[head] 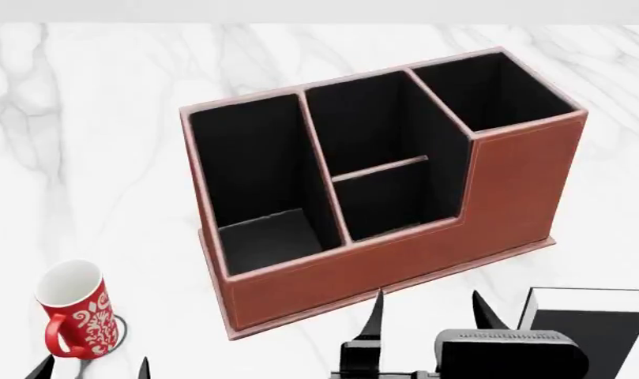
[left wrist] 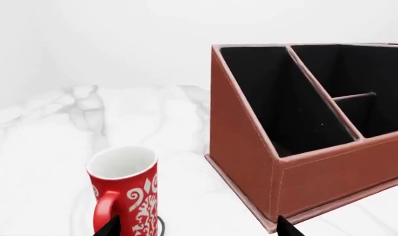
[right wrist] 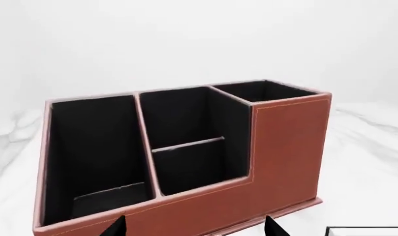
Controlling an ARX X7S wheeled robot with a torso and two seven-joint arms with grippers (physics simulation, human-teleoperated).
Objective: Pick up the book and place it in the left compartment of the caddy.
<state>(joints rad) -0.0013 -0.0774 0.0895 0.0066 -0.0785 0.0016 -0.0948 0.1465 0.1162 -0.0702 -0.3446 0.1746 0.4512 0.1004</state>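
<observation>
The reddish-brown caddy (head: pixel 425 253) stands mid-table, and its long black-lined left compartment (head: pixel 256 181) is empty. The black book (head: pixel 612 325) with white page edges lies at the front right of the caddy, partly hidden behind my right arm. My right gripper (head: pixel 431 314) is open and empty, just in front of the caddy's front wall and left of the book. My left gripper (head: pixel 92 369) is open and empty, close in front of the red mug (head: pixel 75 320). In the right wrist view the caddy (right wrist: pixel 284 147) fills the frame and only a corner of the book (right wrist: pixel 368 231) shows.
The red patterned mug (left wrist: pixel 126 189) stands left of the caddy (left wrist: pixel 251 152) on the white marble table (head: pixel 88 158). The left compartment (left wrist: pixel 277 103) also shows in the left wrist view. My left gripper (left wrist: pixel 199 231) and right gripper (right wrist: pixel 195 228) show only as wide-apart tips.
</observation>
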